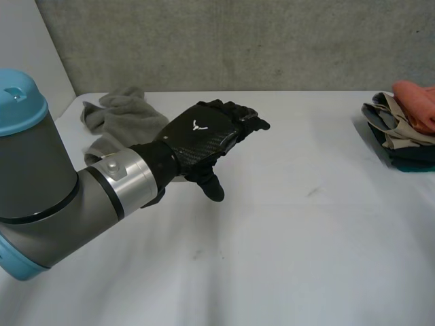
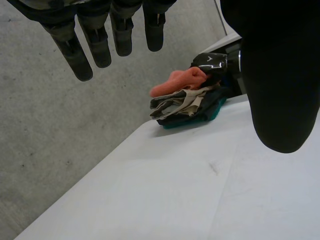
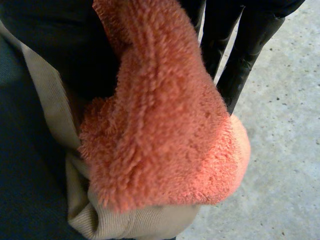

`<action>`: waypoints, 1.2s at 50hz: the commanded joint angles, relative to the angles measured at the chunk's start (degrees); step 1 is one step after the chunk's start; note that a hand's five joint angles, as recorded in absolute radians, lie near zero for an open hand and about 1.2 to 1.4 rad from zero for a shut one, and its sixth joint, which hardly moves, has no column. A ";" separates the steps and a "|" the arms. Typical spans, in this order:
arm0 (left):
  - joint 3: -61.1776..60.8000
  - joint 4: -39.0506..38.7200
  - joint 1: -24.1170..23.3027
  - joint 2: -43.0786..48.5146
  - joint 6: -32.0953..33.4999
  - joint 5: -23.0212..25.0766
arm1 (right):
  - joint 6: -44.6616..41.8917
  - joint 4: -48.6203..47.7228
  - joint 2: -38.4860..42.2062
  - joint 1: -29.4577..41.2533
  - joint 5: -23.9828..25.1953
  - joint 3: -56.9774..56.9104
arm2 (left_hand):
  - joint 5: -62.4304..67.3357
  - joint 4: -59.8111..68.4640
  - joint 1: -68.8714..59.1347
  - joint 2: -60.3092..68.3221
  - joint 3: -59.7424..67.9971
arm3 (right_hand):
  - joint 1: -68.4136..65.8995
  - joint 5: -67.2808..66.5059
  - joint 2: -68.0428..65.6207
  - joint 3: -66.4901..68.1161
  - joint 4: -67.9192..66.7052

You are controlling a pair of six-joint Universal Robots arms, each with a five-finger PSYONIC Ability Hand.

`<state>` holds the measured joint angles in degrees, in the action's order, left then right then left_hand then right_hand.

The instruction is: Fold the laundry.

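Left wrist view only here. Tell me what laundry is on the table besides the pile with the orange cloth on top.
Observer: No other laundry is in sight in the left wrist view.
Operator: Say what's directly under the orange cloth.
Observer: Right wrist view: the orange cloth is fleecy and lies over a tan ribbed cloth.
Operator: Place the left hand.
Observer: Head view: open, above the table, far nearer the grey cloth than the pile.
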<state>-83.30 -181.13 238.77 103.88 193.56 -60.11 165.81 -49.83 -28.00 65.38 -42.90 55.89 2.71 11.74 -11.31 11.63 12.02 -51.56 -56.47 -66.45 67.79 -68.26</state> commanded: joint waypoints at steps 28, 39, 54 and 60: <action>0.15 -0.10 0.11 -1.75 -0.28 0.00 | -19.00 39.80 -30.35 -17.99 -21.48 19.37 | -1.32 -0.35 -0.08 -0.24 -0.62 | 41.56 56.47 56.45 -57.79 58.26; 2.26 -2.12 4.15 -1.93 -0.99 -1.67 | -14.92 29.29 -38.42 -3.97 -31.90 7.56 | -2.16 -1.19 0.76 -1.08 -1.47 | 41.56 56.47 56.45 -57.79 58.26; 15.96 -9.60 20.76 14.32 -1.96 -8.97 | -2.76 16.95 -51.98 38.14 -19.95 36.47 | -0.65 0.32 -0.76 0.43 0.05 | 41.56 56.47 56.45 -57.79 58.26; 23.96 -10.04 24.28 28.99 6.64 -6.95 | -12.69 25.30 -46.54 40.26 -20.56 44.04 | 2.71 3.68 -4.12 3.79 3.41 | 41.56 56.47 56.45 -57.79 58.26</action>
<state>-67.47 -190.85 259.58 118.04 191.98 -69.32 162.94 -32.77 -79.92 102.78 -63.51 92.80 2.71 11.74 -11.34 11.63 12.02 -11.50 -3.23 -12.59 12.30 -13.44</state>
